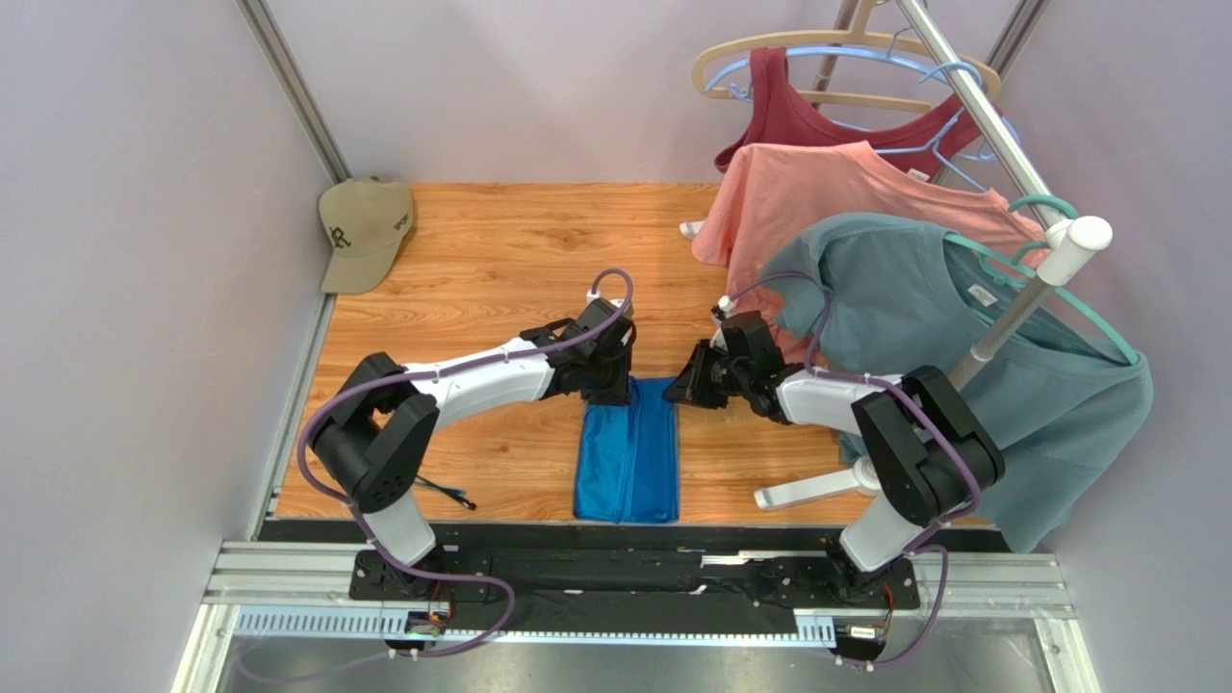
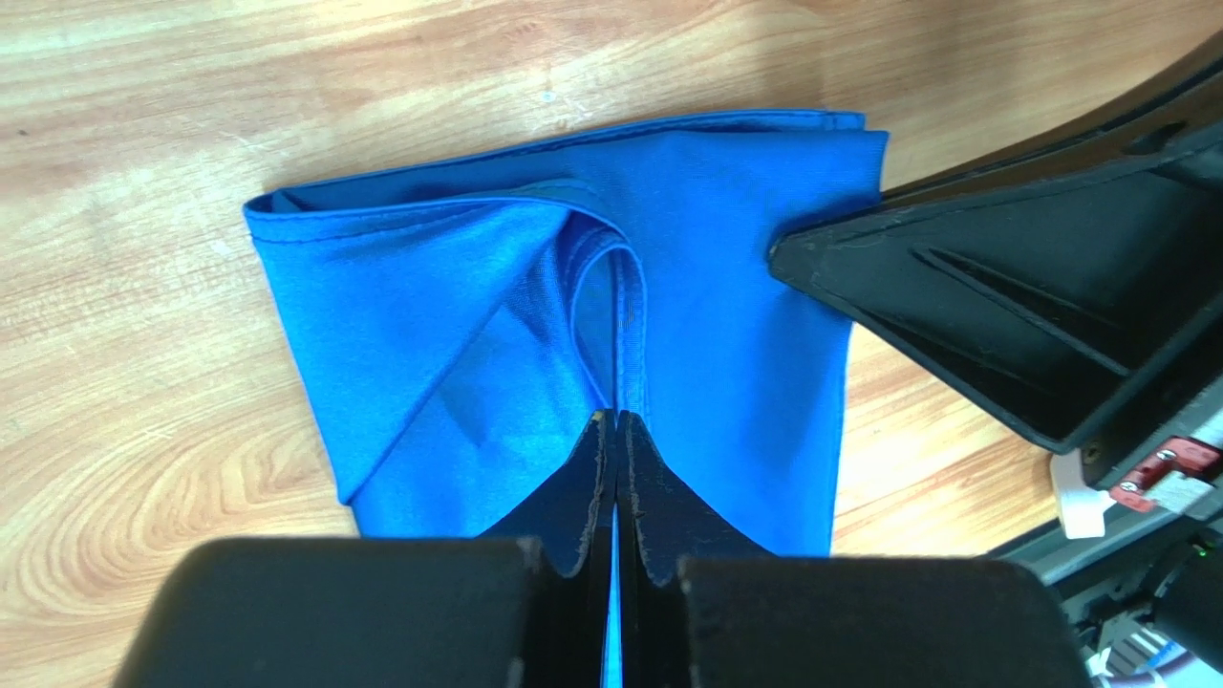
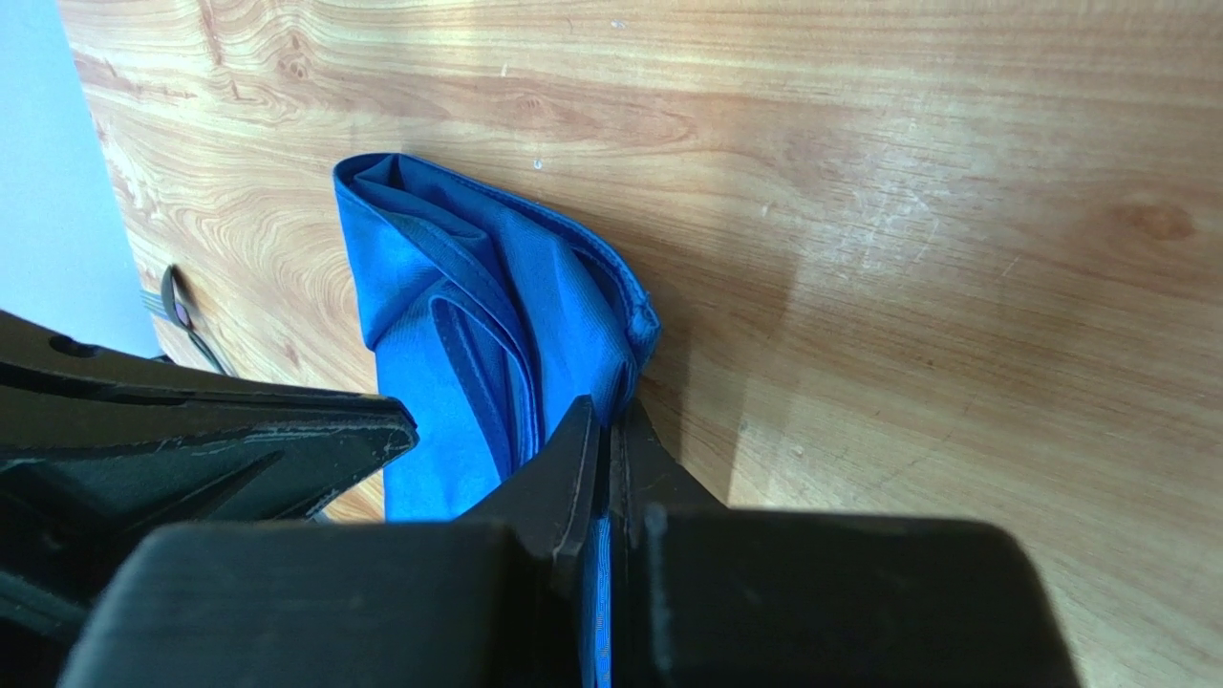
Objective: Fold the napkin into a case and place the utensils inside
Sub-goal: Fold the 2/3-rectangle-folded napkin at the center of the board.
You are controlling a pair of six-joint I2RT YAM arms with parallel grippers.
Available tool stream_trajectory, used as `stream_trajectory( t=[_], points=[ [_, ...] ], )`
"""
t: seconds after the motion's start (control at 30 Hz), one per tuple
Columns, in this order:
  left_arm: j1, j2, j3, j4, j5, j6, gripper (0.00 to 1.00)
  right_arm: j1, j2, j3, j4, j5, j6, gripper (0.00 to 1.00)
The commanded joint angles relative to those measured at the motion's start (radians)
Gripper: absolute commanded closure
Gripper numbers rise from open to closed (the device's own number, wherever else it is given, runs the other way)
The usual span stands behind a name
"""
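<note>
The royal-blue napkin (image 1: 626, 459) lies folded into a long narrow strip on the wooden table, running from the middle toward the near edge. My left gripper (image 1: 615, 378) is near the middle of its far end. In the left wrist view it (image 2: 620, 419) is shut on a raised fold of the napkin (image 2: 431, 330), and blue cloth shows between the jaws. My right gripper (image 1: 691, 384) is at the far right corner, shut (image 3: 610, 416) on the napkin's edge (image 3: 474, 287). Thin dark utensils (image 1: 448, 495) lie by the left arm's base.
A tan cap (image 1: 365, 231) sits at the table's far left corner. On the right, a clothes rack holds a teal-grey T-shirt (image 1: 940, 332), a salmon shirt (image 1: 810, 202) and a red top (image 1: 810, 123). The rack's white foot (image 1: 810, 488) rests on the table beside my right arm.
</note>
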Motion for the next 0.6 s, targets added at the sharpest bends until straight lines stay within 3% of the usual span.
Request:
stream_trajectory(
  t=[0.0,0.17,0.43,0.57],
  points=[
    [0.018,0.011,-0.010,-0.002,-0.004,0.018,1.00,0.004,-0.020,0.043,-0.001,0.010,-0.035,1.00],
    [0.021,0.062,-0.016,0.054,0.009,0.015,1.00,0.005,-0.029,0.037,0.005,-0.005,-0.026,0.98],
    [0.021,0.104,-0.025,0.108,0.032,-0.008,1.00,0.008,-0.035,-0.026,0.072,-0.037,0.023,0.68],
    [0.021,0.096,-0.039,0.117,0.030,-0.009,1.00,0.009,-0.054,-0.070,0.095,-0.030,0.034,0.62]
  ],
)
